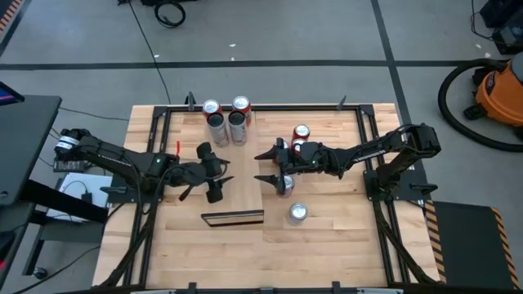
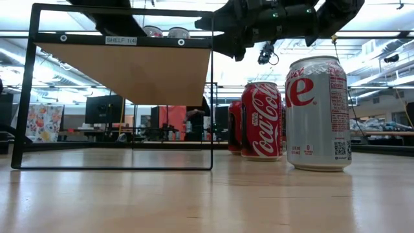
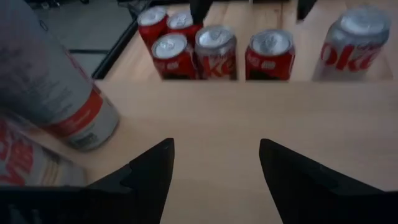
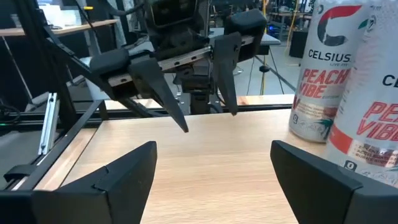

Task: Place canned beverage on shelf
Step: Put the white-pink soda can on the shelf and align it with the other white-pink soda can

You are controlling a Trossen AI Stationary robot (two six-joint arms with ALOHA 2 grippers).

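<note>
Both grippers hover over the shelf [image 1: 233, 175], jaws open and empty: left gripper [image 1: 219, 173] facing right gripper [image 1: 267, 167]. Cans [image 1: 228, 119] stand at its far end.

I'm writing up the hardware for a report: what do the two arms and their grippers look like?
Both arms are matte black jointed links. The left gripper and right gripper each have two tapered, wedge-shaped black fingers. Small green lights glow on both arms, and a red mark shows near the left wrist.

"SHELF 1(4)" label [image 2: 122, 40] on shelf frame [image 2: 123, 35], upper left, low view. "Coca-Cola" on red can [image 2: 261, 121], center-right. "CELSIUS PEACH VIBE" on white can [image 4: 323, 68], right, right wrist view.
</note>
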